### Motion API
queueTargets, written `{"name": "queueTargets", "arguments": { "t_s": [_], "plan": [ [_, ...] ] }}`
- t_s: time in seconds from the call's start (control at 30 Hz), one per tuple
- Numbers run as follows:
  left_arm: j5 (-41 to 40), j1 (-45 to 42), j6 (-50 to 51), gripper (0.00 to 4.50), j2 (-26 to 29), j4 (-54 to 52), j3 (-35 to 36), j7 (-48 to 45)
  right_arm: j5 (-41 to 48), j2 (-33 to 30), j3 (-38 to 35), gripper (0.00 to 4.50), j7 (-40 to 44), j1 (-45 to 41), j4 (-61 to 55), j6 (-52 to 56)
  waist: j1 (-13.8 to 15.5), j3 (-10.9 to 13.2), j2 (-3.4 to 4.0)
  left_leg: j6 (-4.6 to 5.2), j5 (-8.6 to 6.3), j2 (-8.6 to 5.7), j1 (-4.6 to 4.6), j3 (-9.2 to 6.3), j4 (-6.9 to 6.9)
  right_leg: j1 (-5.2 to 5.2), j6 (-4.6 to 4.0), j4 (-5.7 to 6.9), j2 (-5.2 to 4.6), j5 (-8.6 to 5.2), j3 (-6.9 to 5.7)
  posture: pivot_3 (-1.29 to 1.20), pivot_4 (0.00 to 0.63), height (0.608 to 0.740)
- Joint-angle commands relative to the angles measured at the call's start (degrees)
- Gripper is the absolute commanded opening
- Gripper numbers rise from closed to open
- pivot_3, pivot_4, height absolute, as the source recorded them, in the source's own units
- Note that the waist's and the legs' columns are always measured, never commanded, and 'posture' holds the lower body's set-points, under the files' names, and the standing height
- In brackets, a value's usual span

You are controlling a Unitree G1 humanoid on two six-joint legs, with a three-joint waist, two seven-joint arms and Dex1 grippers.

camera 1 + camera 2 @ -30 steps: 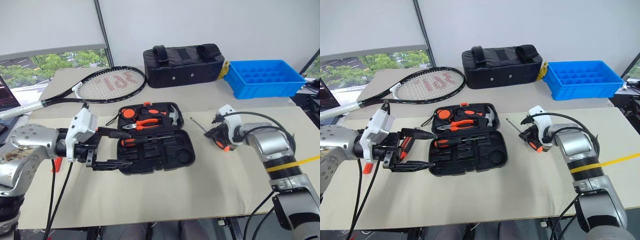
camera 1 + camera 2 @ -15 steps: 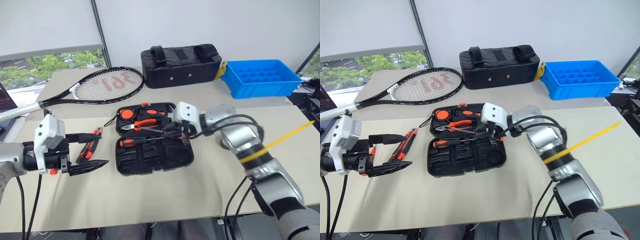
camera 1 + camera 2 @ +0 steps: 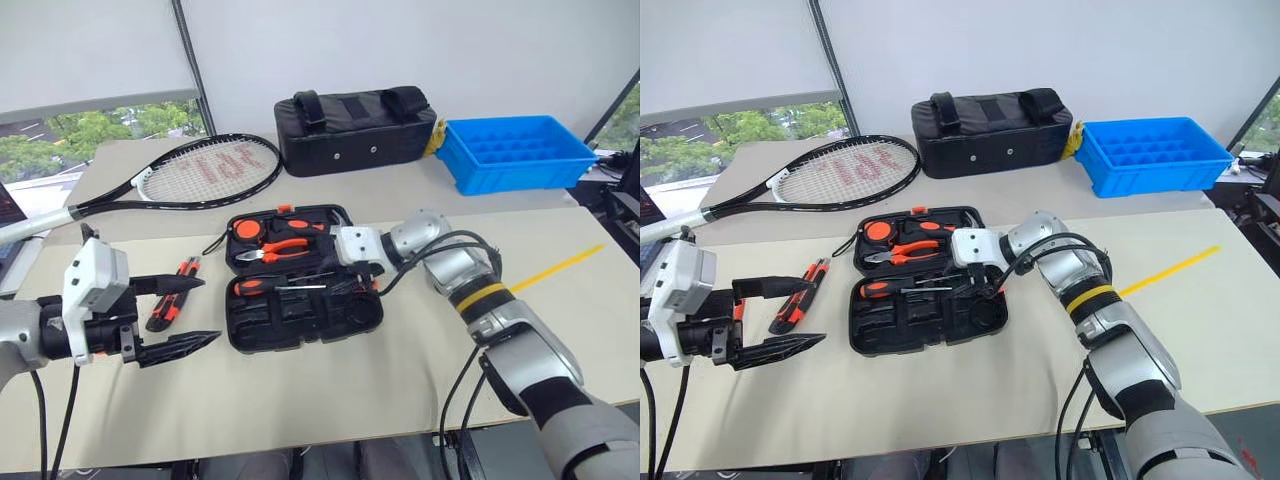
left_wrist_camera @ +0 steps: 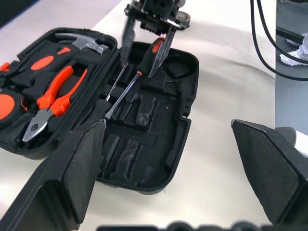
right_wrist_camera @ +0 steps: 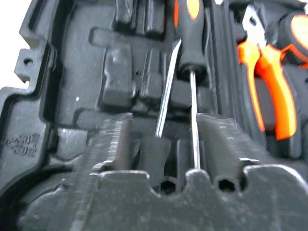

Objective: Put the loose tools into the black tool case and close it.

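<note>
The black tool case (image 3: 300,338) lies open in the middle of the table. Its far half holds orange pliers (image 3: 285,245), a tape measure and a hammer. My right gripper (image 4: 139,67) hangs low over the near half, open. An orange-and-black screwdriver (image 4: 155,47) lies in the tray between its fingers, with a gap on each side. A second screwdriver (image 3: 252,287) lies beside it. An orange-black utility knife (image 3: 800,295) rests on the table left of the case. My left gripper (image 3: 211,308) hovers open beside the knife, holding nothing.
A tennis racket (image 3: 200,165) lies at the back left. A black fabric bag (image 3: 355,115) and a blue compartment tray (image 3: 525,150) stand at the back. A yellow tape strip (image 3: 560,265) sticks out from the band on my right arm. Black cables trail from both arms.
My right gripper swung left from the bare table to the case, carrying a screwdriver, and has now opened over the near half. My left gripper drew back left, away from the case.
</note>
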Motion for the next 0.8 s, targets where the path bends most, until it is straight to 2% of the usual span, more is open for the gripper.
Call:
{"name": "queueTargets", "arguments": {
  "t_s": [0.03,0.07,0.2,0.27,0.3,0.33,0.43,0.53,0.67,0.73,0.8],
  "plan": [
    [-0.4,-0.4,-0.7,4.5,0.8,-0.1,1.1,-0.1,2.8,-1.0,-4.3,4.2,1.1,-1.2,-2.6,1.8,0.1,0.0,0.0,0.0,-0.01,0.0,0.04,0.0,0.0,0.0,0.0,-0.01,0.0,0.0,0.0,0.0,0.15,0.74],
    [0.0,-0.4,-0.9,4.5,1.0,0.2,0.8,-0.3,3.0,-1.4,-5.2,4.46,0.8,-0.8,-3.2,2.8,0.1,0.0,0.0,0.0,-0.01,0.0,0.04,0.0,0.0,0.01,0.0,-0.02,-0.01,0.0,0.0,0.0,0.15,0.74],
    [0.7,-0.9,-1.6,4.5,1.1,1.1,-0.3,-0.5,6.6,-1.1,-10.3,4.46,-2.6,1.1,-6.2,10.2,0.1,0.0,0.01,0.01,-0.03,0.0,0.04,0.0,0.0,0.01,0.0,-0.05,-0.02,0.0,0.01,0.0,0.15,0.74],
    [0.6,-1.5,-1.8,4.5,1.0,1.3,-0.8,-0.4,11.2,0.8,-14.8,3.9,-5.6,2.9,-7.5,15.5,0.1,0.0,0.01,0.0,-0.03,0.02,0.04,0.0,-0.01,0.02,-0.01,-0.03,-0.02,0.0,0.01,0.0,0.15,0.74],
    [0.6,-1.7,-1.9,4.5,0.9,1.3,-1.0,-0.4,12.6,1.5,-16.4,3.83,-6.9,3.7,-7.9,17.2,0.1,0.0,0.01,0.0,-0.03,0.02,0.05,0.0,-0.03,0.03,-0.01,-0.03,-0.02,0.0,0.02,0.0,0.15,0.74],
    [0.5,-2.0,-1.9,4.5,0.9,1.4,-1.2,-0.4,14.2,2.0,-17.7,3.4,-6.5,5.0,-8.6,17.4,0.1,0.0,0.01,-0.01,-0.03,0.04,0.05,0.0,-0.04,0.04,-0.04,-0.02,-0.02,0.02,0.04,0.0,0.15,0.74],
    [0.7,-2.3,-1.9,4.5,1.0,1.7,-1.5,-0.6,16.4,3.2,-19.0,2.5,-6.5,8.5,-10.7,18.6,0.1,0.0,0.01,-0.01,-0.03,0.04,0.02,0.0,-0.07,0.03,-0.06,-0.02,-0.02,0.03,0.07,0.0,0.15,0.74],
    [1.0,-2.7,-2.1,4.5,1.1,2.3,-1.8,-0.9,15.8,4.7,-18.2,1.34,-8.0,11.1,-10.7,18.1,0.0,0.0,0.01,0.0,-0.03,0.04,0.03,0.01,-0.14,0.02,-0.05,-0.03,-0.02,0.03,0.06,0.0,0.15,0.74],
    [1.5,-3.3,-2.4,4.5,1.3,2.9,-2.7,-1.2,8.8,5.3,-12.4,0.02,-9.7,12.5,-6.0,16.3,0.0,0.0,0.01,-0.04,-0.01,0.03,0.11,0.02,-0.23,0.0,-0.06,-0.02,-0.01,0.03,0.06,0.0,0.15,0.74],
    [2.0,-3.1,-2.8,4.5,1.6,3.0,-3.0,-1.5,1.7,3.3,-7.1,0.02,-10.8,12.7,-3.3,13.5,0.0,0.0,0.01,-0.04,-0.01,0.03,0.14,0.03,-0.25,0.0,-0.06,-0.03,-0.01,0.03,0.06,0.0,0.15,0.74],
    [2.1,-2.8,-2.9,4.5,1.6,3.0,-2.8,-1.6,-1.5,2.1,-3.8,0.02,-9.6,13.5,-2.7,12.9,0.0,0.0,0.03,-0.04,-0.01,0.02,0.16,0.03,-0.26,-0.06,-0.06,-0.03,-0.01,0.03,0.05,0.0,0.15,0.74]
  ]
}}
